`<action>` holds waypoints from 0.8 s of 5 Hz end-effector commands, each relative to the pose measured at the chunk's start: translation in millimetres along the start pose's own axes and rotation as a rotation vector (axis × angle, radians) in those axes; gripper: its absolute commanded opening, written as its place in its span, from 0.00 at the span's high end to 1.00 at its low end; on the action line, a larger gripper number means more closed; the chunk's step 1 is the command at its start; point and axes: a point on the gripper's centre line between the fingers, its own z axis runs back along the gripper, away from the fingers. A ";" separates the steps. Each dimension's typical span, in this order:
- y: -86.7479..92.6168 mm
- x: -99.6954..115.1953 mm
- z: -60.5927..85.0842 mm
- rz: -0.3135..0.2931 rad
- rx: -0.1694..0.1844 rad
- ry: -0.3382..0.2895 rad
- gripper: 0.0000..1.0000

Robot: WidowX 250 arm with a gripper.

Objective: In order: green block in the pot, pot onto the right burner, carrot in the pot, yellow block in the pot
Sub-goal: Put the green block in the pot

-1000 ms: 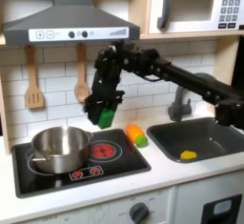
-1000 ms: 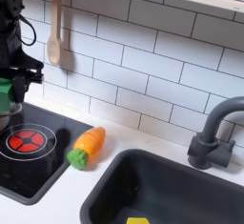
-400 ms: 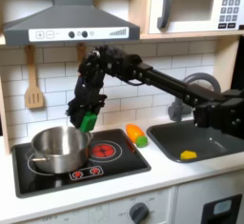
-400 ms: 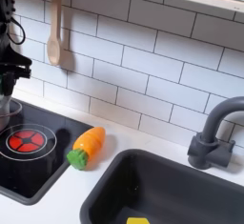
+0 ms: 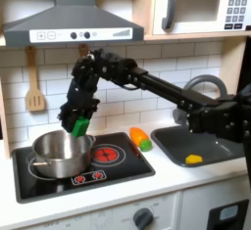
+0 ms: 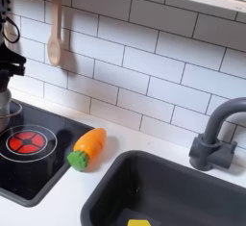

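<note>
I had the gripper (image 5: 78, 126) closed on the green block (image 5: 79, 128), hanging just above the pot (image 5: 61, 153) near its back rim in the first exterior view. The block looked to me like light, rigid plastic, small enough that a pinch across two flat faces was the sensible hold, and I judged it unlikely to deform, though smooth enough to slip if held by a corner. The pot, shiny steel with low walls, sat on the burner left of the red one (image 5: 106, 156) in the first exterior view; I judged it would slide easily and was best pushed or taken at the rim. The carrot (image 5: 140, 138) lay beside the pot's hob, between it and the sink (image 5: 225, 150), and the yellow block (image 5: 194, 159) rested inside the sink, well apart from the pot. Compared with a second earlier, the arm had swung from above the red burner toward the pot and come lower; pot, carrot and yellow block had not shifted.
</note>
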 end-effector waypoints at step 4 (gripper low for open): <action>7.7 -7.7 -16.1 -0.037 0.034 0.011 0.00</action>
